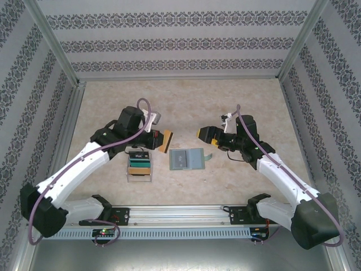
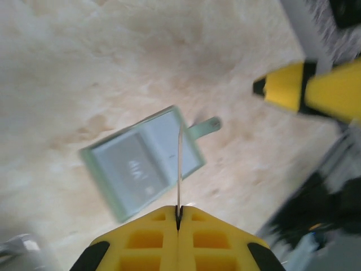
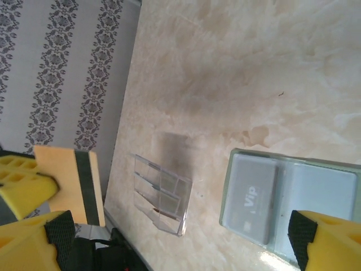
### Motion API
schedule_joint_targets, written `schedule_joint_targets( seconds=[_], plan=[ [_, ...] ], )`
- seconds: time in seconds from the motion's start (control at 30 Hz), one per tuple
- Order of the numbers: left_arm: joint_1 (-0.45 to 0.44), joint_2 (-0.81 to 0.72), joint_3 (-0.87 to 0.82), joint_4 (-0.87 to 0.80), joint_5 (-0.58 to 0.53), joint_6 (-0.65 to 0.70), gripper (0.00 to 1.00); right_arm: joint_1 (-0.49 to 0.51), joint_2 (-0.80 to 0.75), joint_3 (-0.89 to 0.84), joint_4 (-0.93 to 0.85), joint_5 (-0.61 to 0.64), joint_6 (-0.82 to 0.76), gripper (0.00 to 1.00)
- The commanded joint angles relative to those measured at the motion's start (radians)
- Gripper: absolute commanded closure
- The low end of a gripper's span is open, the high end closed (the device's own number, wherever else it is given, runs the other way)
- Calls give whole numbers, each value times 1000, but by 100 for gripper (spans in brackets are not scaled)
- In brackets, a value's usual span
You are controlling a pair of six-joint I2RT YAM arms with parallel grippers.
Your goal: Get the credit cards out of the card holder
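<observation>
Left fingers [image 2: 179, 219]: closed on an orange card [image 3: 70, 180].
Right fingers [image 1: 203, 134]: spread apart — nothing between them.
Card holder [image 1: 188, 159]: lying open on the counter [image 1: 237, 107] between the two sets of fingers — touching neither.

White arms [image 1: 79, 164], yellow pincers [image 1: 204, 134], mauve cables [image 1: 143, 100].

Smooth card holder [image 3: 304, 186], clear plastic tray [image 3: 163, 192]

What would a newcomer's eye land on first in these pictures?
The left gripper pinches an orange card near the middle of the table. Between the grippers, the card holder lies open on the table, a grey card inside; the right gripper is open.
</observation>
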Motion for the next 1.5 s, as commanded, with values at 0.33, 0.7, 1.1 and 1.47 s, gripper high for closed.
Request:
schedule_joint_targets(
  seconds=[0.33, 0.7, 1.1, 1.47],
  plan=[
    [-68, -131, -72, -318, -224, 903, 100, 10, -18, 34, -43, 53, -63, 2],
    [-161, -230, -246, -364, -451, 1235, 100, 10, -11, 35, -55, 62, -80, 2],
    [-163, -257, -357, -287, -429, 1302, 100, 26, 35, 47, -50, 71, -81, 2],
    [-163, -185, -360, -205, -391, 1268, 100, 30, 49, 40, -46, 69, -83, 2]
  ],
)
